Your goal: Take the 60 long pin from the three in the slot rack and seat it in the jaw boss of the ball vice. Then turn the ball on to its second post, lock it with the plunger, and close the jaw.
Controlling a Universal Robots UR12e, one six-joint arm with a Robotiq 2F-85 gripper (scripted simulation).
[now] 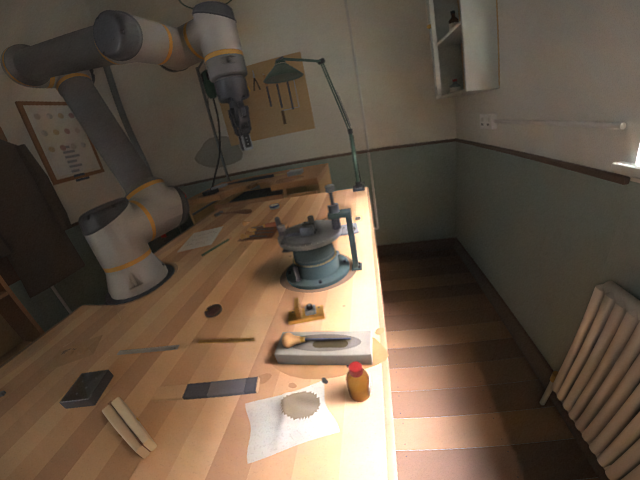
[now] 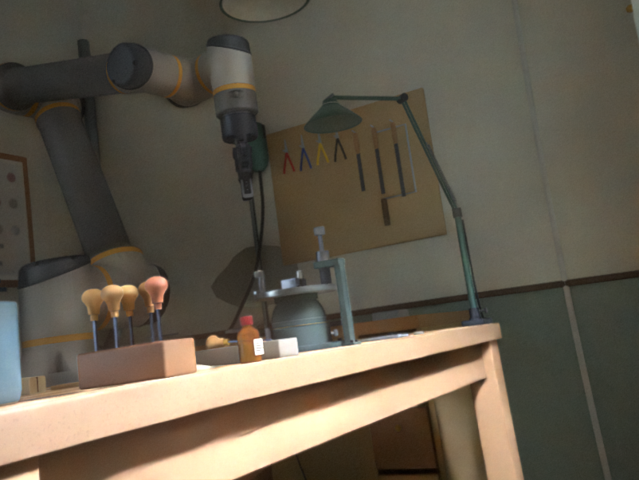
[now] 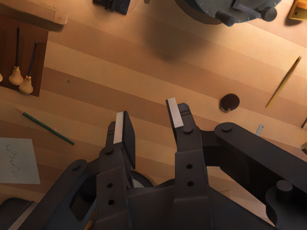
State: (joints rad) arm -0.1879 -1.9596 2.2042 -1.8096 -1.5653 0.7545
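Note:
The small yellow slot rack [image 1: 305, 312] sits on the bench just in front of the ball vice [image 1: 316, 249], apart from it. The vice is a grey-green ball on a round base with a flat top plate, upright posts and a green arched bracket [image 2: 338, 299] carrying the plunger. The rack's corner shows at the wrist camera's top right [image 3: 298, 10]. Its pins are too small to tell apart. My gripper [image 1: 245, 138] [image 2: 246, 192] hangs high above the bench, behind and left of the vice. In the wrist camera my gripper [image 3: 148, 116] is partly open and holds nothing.
The green desk lamp [image 1: 331, 111] arches over the far end of the bench. A grey tray with a wooden-handled tool [image 1: 323, 346], an amber bottle [image 1: 357, 382], a block of gravers [image 2: 135, 356], a pencil [image 3: 47, 127] and a dark disc [image 3: 230, 102] lie about.

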